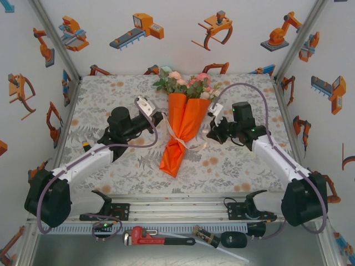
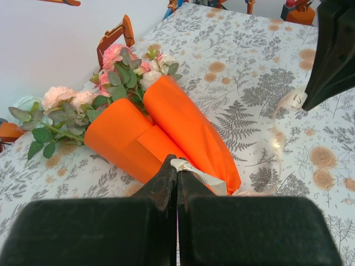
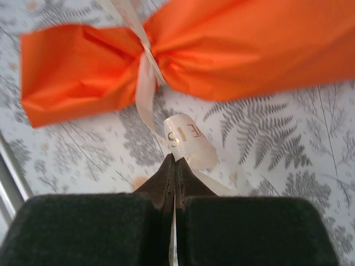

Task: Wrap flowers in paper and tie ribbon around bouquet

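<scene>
The bouquet [image 1: 180, 124] lies mid-way on the surface [image 1: 111, 166], blooms toward 12 o'clock, with the ribbon [image 3: 145, 83] knotted round its waist. The left gripper [image 2: 177, 166] at its 9 o'clock and the right gripper [image 3: 173, 160] at 3 o'clock each pinch a ribbon tail.

One bouquet [image 1: 181, 128] — one bunch of flowers [image 1: 183, 83] in one orange paper [image 1: 173, 158], tied with one ribbon [image 1: 178, 143]. Two claws: the left claw [image 1: 160, 118] and the right claw [image 1: 211, 133]. One patterned counter [image 1: 111, 166] under them — and one red wrench [image 1: 158, 237].
</scene>
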Available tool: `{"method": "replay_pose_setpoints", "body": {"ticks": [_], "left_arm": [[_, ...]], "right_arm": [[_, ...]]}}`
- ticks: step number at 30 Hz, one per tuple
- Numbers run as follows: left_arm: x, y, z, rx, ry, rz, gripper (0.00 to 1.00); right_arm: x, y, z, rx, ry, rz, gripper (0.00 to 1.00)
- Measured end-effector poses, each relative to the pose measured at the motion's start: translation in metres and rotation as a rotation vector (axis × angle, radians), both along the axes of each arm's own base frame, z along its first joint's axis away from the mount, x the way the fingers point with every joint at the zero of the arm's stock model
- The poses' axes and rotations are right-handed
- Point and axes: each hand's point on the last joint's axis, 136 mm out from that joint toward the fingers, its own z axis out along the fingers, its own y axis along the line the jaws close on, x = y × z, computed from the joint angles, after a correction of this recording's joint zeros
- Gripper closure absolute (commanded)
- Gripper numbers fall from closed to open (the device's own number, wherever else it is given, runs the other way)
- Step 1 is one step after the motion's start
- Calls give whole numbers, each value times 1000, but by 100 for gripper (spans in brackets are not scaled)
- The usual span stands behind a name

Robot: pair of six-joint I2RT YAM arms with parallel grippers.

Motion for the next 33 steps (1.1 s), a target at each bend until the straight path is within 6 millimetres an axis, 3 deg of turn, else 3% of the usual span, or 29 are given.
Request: {"method": "replay_pose_setpoints", "body": {"ticks": [4,9,19,23,27,33], "left_arm": [[-1,-1,0,-3,4,-3,100],[-4,-4,0,-1,6,-12,100],[-13,-8,-2,-10,32,-39,100],[-17,-8,-8,-8,49,-47,100],[-19,-8,-8,-11,50,-50,100],[-19,-8,-8,-11,50,-50,100]], "right_arm": [[-6,29,15,88,6,47,100],[-2,67,12,151,63,95,100],[58,114,10,232,156,3,100],[74,133,7,252,202,-19,100],[70,163,4,258,241,20,78],[64,173,5,235,267,38,71]]}}
